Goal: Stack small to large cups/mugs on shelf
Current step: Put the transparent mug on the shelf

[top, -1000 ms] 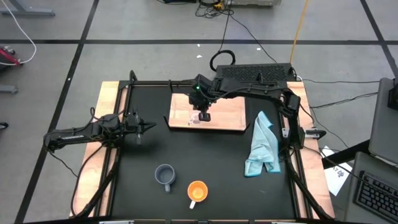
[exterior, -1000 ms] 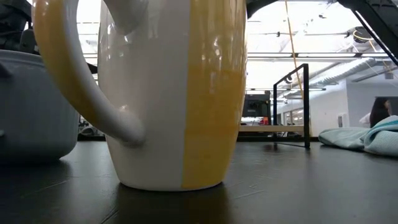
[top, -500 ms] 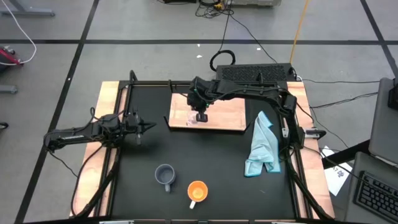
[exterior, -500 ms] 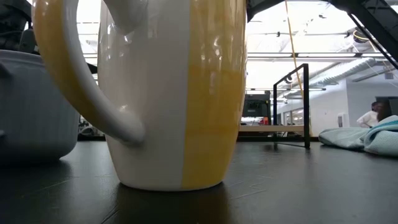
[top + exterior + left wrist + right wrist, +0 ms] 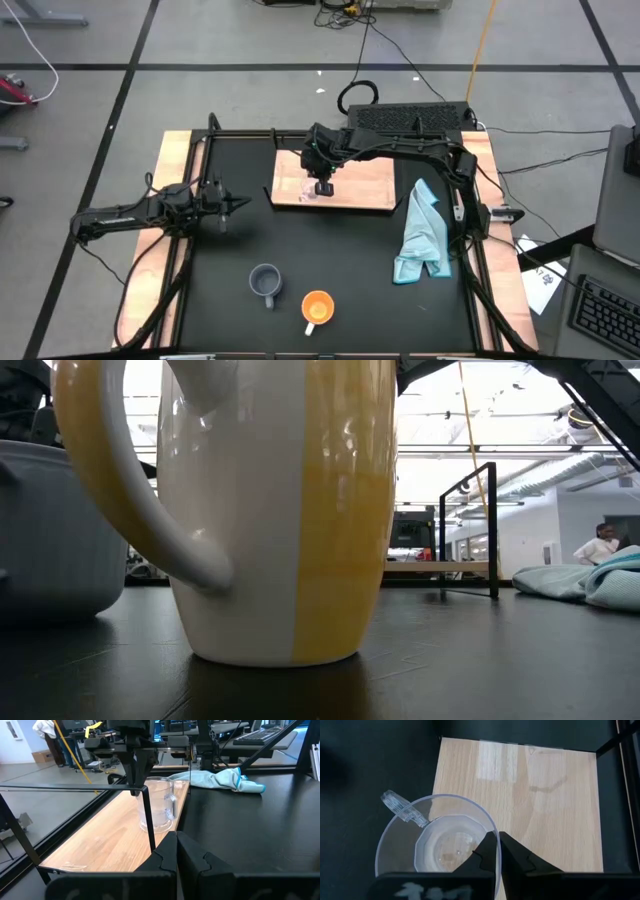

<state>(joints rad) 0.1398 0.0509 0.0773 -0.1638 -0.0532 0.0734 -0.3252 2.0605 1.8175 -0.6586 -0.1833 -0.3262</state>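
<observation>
Glass cup point(image 5: 436, 840): upright on the shelf point(image 5: 360, 185), mouth upward, its long axis vertical; the clear handle point(image 5: 402, 807) sticks out sideways toward the black tabletop (in the left wrist view it faces the blue cloth side).
Cup versus right gripper point(image 5: 496, 851): the right gripper hangs directly above the cup's rim, fingers pointing down; in the right wrist view the two dark fingers are closed on the rim's edge, the cup's wall between them.
Cup material: transparent plastic or glass, smooth wall, faceted bottom, flat ribbed handle.
Shelf: flat rectangular board of pale wood with fine grain, lying at the table's far middle; the cup stands near its left end in the high view.
Blue-grey mug point(image 5: 265, 282): upright on the black table near the front edge, well apart from the shelf, handle toward the front.
Orange mug point(image 5: 317, 307): upright just beside the blue-grey mug, to its right, white handle pointing to the front; glossy ceramic, filling most of the low view point(image 5: 270, 510).
Left gripper point(image 5: 236, 205): waiting over the table's left side, pointing toward the centre, fingers closed together and empty (left wrist view).
Cloth point(image 5: 423, 235): light-blue, crumpled, lying right of the shelf on the table point(image 5: 330, 250).
</observation>
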